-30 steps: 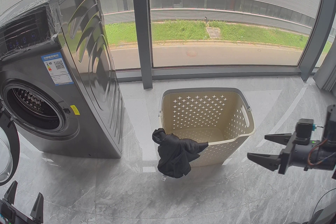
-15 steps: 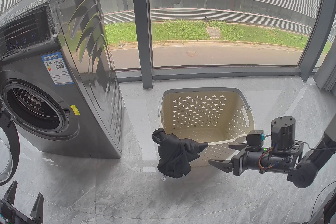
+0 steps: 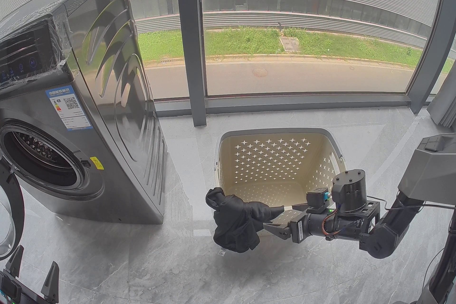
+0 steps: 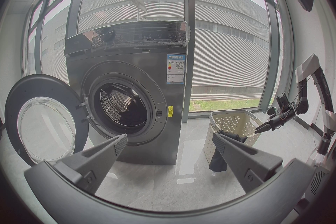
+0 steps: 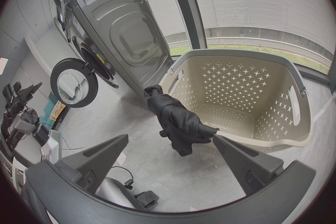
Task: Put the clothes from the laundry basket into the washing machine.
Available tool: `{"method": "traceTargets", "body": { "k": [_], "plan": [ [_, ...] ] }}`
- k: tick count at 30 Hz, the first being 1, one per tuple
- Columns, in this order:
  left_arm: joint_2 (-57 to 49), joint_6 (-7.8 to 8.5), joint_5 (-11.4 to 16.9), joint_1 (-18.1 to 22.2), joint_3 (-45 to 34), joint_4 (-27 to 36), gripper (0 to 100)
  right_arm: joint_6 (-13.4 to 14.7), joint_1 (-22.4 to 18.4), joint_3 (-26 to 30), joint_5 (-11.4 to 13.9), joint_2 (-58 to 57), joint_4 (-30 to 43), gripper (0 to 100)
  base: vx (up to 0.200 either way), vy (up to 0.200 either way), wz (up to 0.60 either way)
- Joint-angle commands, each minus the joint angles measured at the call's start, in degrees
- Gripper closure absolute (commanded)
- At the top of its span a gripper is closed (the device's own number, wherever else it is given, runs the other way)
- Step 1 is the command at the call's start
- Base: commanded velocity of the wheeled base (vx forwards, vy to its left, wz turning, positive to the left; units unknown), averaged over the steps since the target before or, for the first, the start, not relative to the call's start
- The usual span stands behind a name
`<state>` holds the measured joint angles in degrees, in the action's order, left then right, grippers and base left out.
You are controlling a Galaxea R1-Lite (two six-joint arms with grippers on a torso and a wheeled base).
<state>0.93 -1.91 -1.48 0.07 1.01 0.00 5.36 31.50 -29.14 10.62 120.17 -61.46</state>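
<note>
Spread right claw (image 3: 279, 217) maybe touching black garment (image 3: 235, 222)

The washing machine (image 3: 85, 119) stands at nine o'clock of the laundry basket (image 3: 278, 130), its door (image 3: 18, 198) swung out at its seven o'clock. The clothes (image 3: 235, 219) hang over the basket's rim at seven o'clock, with the right gripper (image 3: 280, 218) just beside them at three o'clock. The left gripper (image 3: 35, 257) is at six o'clock of the door.

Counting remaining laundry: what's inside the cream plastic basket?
The cream plastic basket looks bare inside; a black garment hangs over its near rim, mostly outside. Floor behind that rim is hidden.
</note>
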Motion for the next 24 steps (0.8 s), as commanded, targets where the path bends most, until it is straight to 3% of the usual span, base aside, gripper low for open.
{"method": "traceTargets", "body": {
  "k": [1,24],
  "plan": [
    [-0.9,-0.02,0.0,0.0,-1.0,0.0,0,-0.2,0.6,-4.2,-0.3,5.2,-0.4,0,0.0,0.0,0.0],
    [-0.9,-0.02,0.0,0.0,-1.0,0.0,0,-0.9,0.7,-15.7,0.1,20.2,-4.9,0,0.0,0.0,0.0]
  ]
}}
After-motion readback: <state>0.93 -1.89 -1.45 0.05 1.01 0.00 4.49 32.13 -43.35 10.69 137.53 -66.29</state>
